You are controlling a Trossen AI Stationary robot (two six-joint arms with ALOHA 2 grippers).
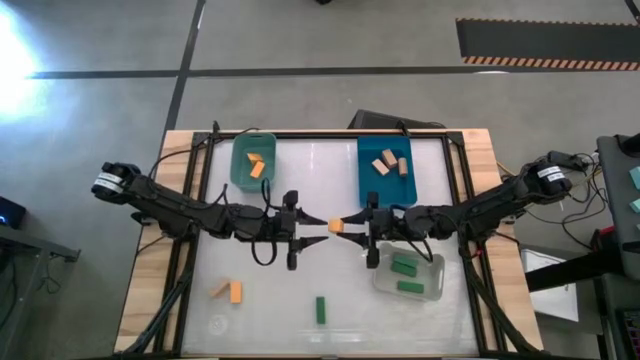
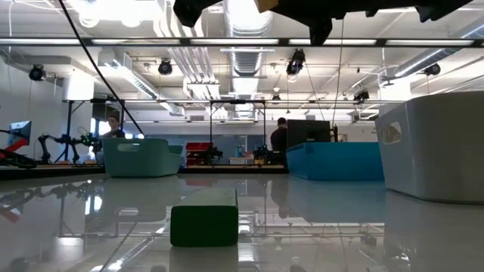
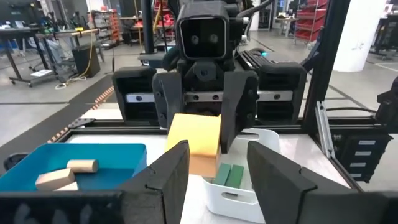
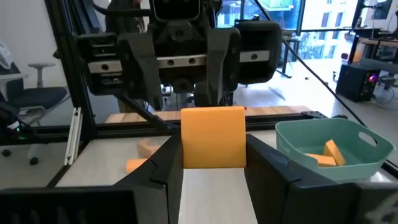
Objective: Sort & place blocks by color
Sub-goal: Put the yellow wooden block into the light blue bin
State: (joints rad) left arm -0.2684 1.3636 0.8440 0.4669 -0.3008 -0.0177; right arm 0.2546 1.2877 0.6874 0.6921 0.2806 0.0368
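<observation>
My right gripper (image 1: 350,226) is above the middle of the table, shut on an orange block (image 1: 336,226), which also shows in the right wrist view (image 4: 212,137). My left gripper (image 1: 320,232) faces it from the left, open, with its fingertips just short of the block (image 3: 194,142). A green block (image 1: 321,309), an orange block (image 1: 236,292) and a tan block (image 1: 220,289) lie flat on the near part of the table. The green block (image 2: 204,217) stands close in the low view. My right gripper pinches the orange block between its two fingers (image 4: 163,168), one on each side face (image 4: 186,155). The fingers come level from the table's right. The block is lifted clear of the table, and its free end sticks out past the fingertips toward my left gripper.
A teal bin (image 1: 253,160) with orange blocks sits far left, and a blue bin (image 1: 388,168) with tan blocks far right. A clear bin (image 1: 408,272) with green blocks is below my right arm. A black frame (image 1: 455,200) borders the table.
</observation>
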